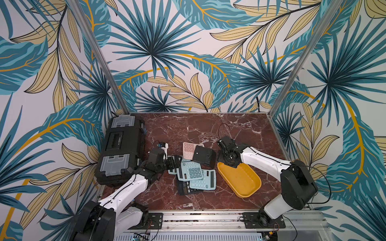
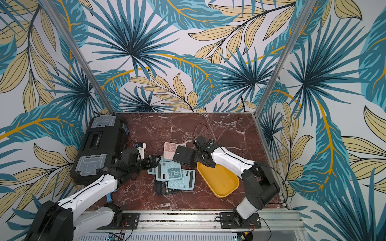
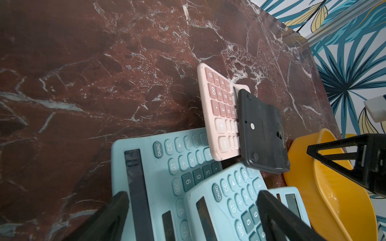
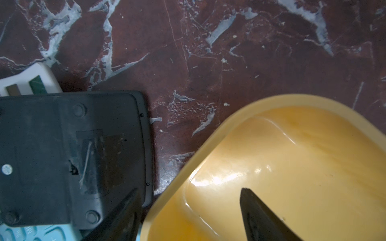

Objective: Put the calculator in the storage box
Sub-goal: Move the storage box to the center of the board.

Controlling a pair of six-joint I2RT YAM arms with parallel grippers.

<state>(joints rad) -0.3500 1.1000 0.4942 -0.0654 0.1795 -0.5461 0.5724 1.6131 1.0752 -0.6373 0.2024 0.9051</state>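
Several calculators lie piled mid-table in both top views: a pink one (image 1: pixel 188 148), a black one face down (image 1: pixel 204 156) leaning on it, light blue ones (image 1: pixel 190 170) and a dark one underneath (image 1: pixel 183 188). The storage box (image 1: pixel 240 179), a shallow yellow tray, sits empty to their right. My left gripper (image 3: pixel 190 198) hangs open just above the overlapping light blue calculators (image 3: pixel 158 167), holding nothing. My right gripper (image 4: pixel 188 191) is open astride the storage box's (image 4: pixel 292 156) rim at its back left corner. One of its fingers (image 4: pixel 125 208) is over the black calculator's (image 4: pixel 62 146) edge, and nothing is gripped.
A large black toolbox (image 1: pixel 121 148) with grey lid compartments stands at the table's left edge, close behind my left arm. Leaf-patterned walls with aluminium posts close in the back and sides. A metal rail (image 1: pixel 208 219) carrying both arm bases runs along the front.
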